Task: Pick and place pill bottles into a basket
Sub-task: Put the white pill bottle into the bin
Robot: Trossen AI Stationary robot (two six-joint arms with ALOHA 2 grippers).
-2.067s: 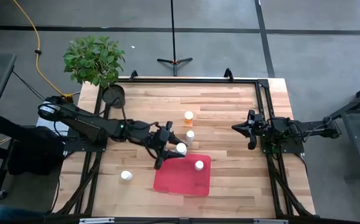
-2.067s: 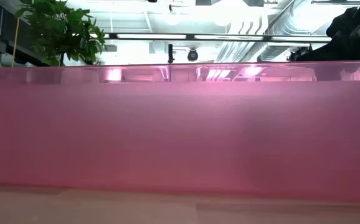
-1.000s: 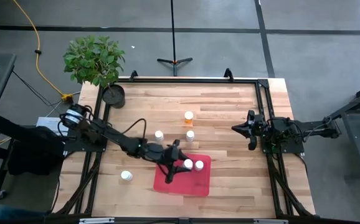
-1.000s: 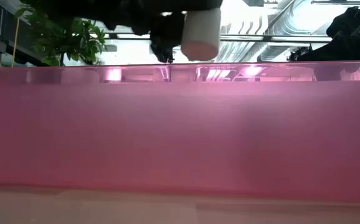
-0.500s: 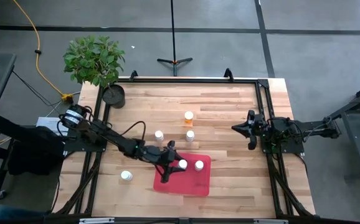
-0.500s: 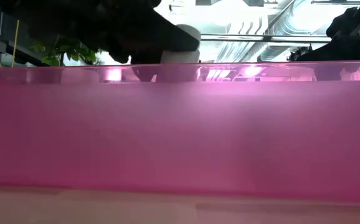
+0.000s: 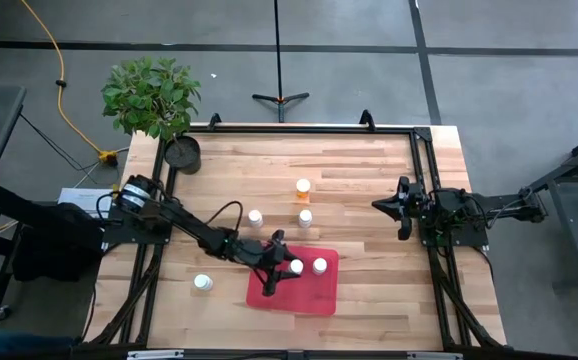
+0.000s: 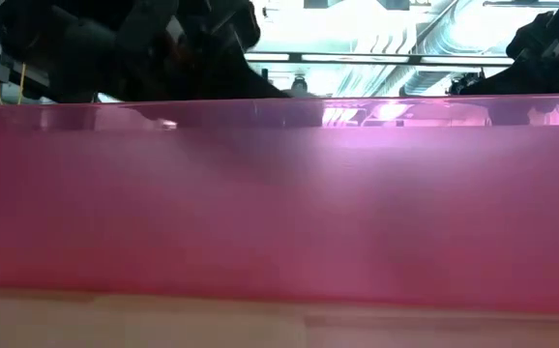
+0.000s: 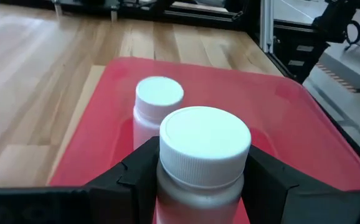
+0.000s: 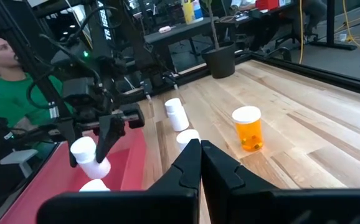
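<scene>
The red basket lies near the table's near edge; its wall fills the low view. My left gripper reaches into it, shut on a white pill bottle. A second white bottle stands on the basket floor beside it, also in the left wrist view. On the wood stand an amber bottle and three white bottles. My right gripper is shut and empty at the table's right side. My left gripper pinches the white bottle's body just under its cap between the two fingers, one on each side. The fingers come slanting down from the table's left. The bottle sits cap up, low inside the basket; whether its base touches the floor is hidden.
A black round pot with a leafy plant stands at the far left corner. A metal frame runs along the table's edges. A person in a green shirt sits beyond the table in the right wrist view.
My left gripper has gone down with the white bottle, from above the basket's rim to below it, staying shut on it. The bottle no longer shows over the rim in the low view.
</scene>
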